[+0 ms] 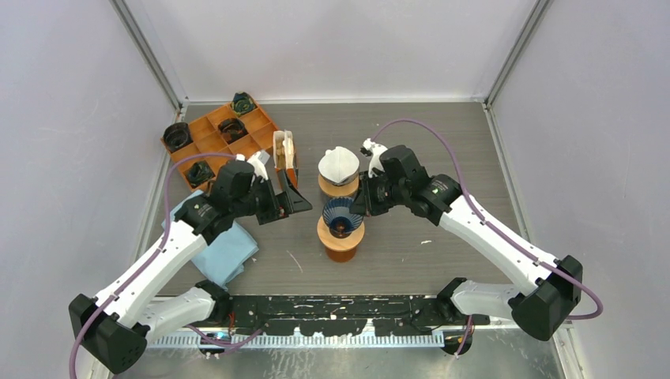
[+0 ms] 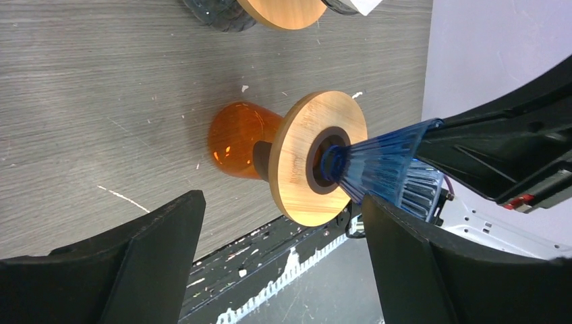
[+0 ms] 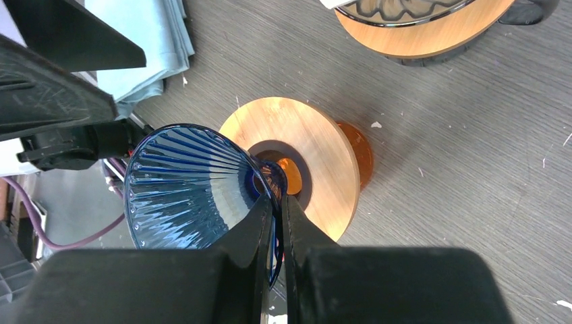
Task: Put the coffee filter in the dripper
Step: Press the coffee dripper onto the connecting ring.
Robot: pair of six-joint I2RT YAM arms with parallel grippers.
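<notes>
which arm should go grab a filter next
Left. The left gripper is open and empty, close beside the filter holder. The right gripper is shut on the blue dripper rim, apparently steadying it on the carafe, so it looks busy.

orange tray, dark cups, blue cloth

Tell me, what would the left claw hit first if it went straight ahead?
Most likely the wooden collar of the orange stand, under the blue dripper that the right gripper pinches. It lies ahead between the open jaws of the left gripper; depth is unclear.
</notes>
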